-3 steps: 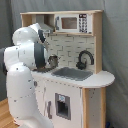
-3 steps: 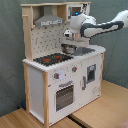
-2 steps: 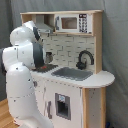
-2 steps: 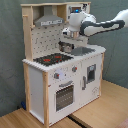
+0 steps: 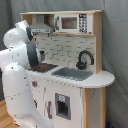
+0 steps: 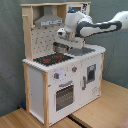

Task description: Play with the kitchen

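Note:
The kitchen [image 5: 75,87] [image 6: 60,80] is a white and light-wood toy unit seen in both exterior views. It has a black-and-red stovetop [image 6: 52,59], a grey hood [image 6: 49,21], a sink with a black faucet [image 5: 84,60] and an oven door with a window [image 6: 65,95]. In the second exterior view my gripper [image 6: 61,49] hangs just above the stovetop's back right part, pointing down. In the first exterior view the white arm [image 5: 20,55] hides the gripper and only the left part of the stovetop.
A toy microwave [image 5: 72,22] sits on the upper shelf. A grey curtain [image 6: 10,55] hangs behind the unit. The unit stands on a light wooden floor [image 6: 100,112]. In the first exterior view the arm's body [image 5: 17,95] stands close against the kitchen's left side.
The arm has swung from over the sink side toward the stovetop, and the gripper now hangs slightly higher over the burners.

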